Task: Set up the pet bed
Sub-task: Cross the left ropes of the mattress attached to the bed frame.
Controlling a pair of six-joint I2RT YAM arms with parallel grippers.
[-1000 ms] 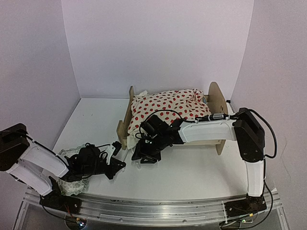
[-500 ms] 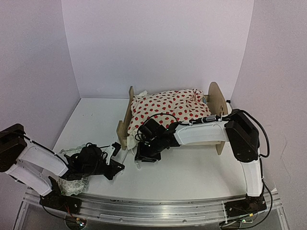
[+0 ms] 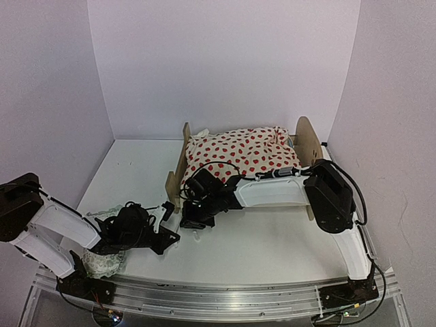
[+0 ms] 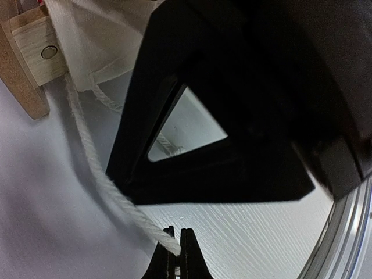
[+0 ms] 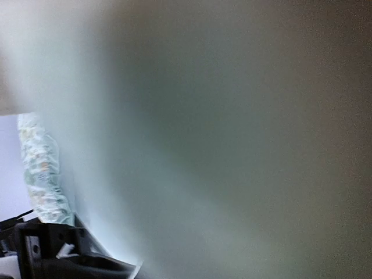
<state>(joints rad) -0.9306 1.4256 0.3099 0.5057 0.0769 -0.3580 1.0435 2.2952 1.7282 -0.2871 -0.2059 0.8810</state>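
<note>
The pet bed (image 3: 308, 144) stands mid-table, a plywood frame with its taller headboard on the right. A cream red-dotted blanket (image 3: 242, 150) covers it and hides the mattress. My left gripper (image 3: 170, 235) lies low near the front left and is shut on a white cord (image 4: 93, 151) that runs up to the white cloth (image 4: 99, 35) at the bed's wooden corner (image 4: 29, 58). My right gripper (image 3: 193, 218) is down on the table by the bed's front left corner; its jaws do not show. The right wrist view is filled by a pale blur.
The small green-patterned pillow (image 3: 102, 262) lies under my left arm at the front left; it also shows in the right wrist view (image 5: 40, 174). The right arm's black housing (image 4: 244, 116) looms just beyond my left fingertips. Walls enclose the table on three sides.
My right gripper has slid left along the bed's front side towards the footboard corner and my left gripper. The left gripper has barely moved.
</note>
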